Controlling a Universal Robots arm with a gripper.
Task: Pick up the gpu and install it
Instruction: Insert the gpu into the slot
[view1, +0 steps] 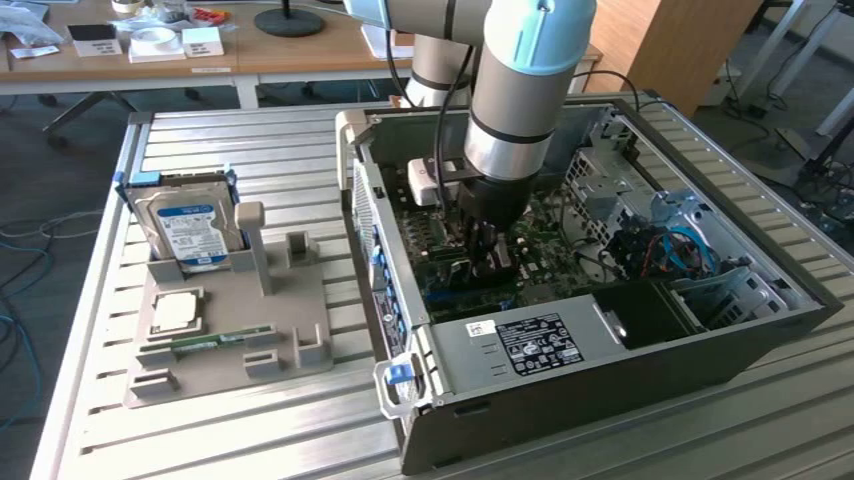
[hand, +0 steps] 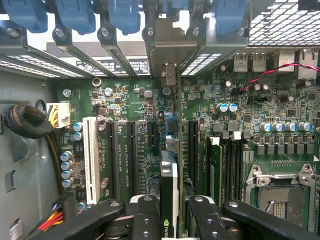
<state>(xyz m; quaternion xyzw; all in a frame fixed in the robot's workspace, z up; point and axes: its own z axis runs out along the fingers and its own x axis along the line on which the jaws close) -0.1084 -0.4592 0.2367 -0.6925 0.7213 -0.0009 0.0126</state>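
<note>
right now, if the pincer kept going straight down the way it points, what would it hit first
Likely the motherboard: the pincer holds the gpu edge-on above the expansion slots, so the card would meet it first. Depth is unclear.

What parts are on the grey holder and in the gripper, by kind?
Hard drive: 1, blue label; possibly another behind it
CPU: 1
Memory stick: 1
gpu, held in gripper: 1
Total: 4

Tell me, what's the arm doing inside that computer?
End effector shut on gpu. Card edge-on above motherboard slots, inside case. Nothing blocking.
</note>
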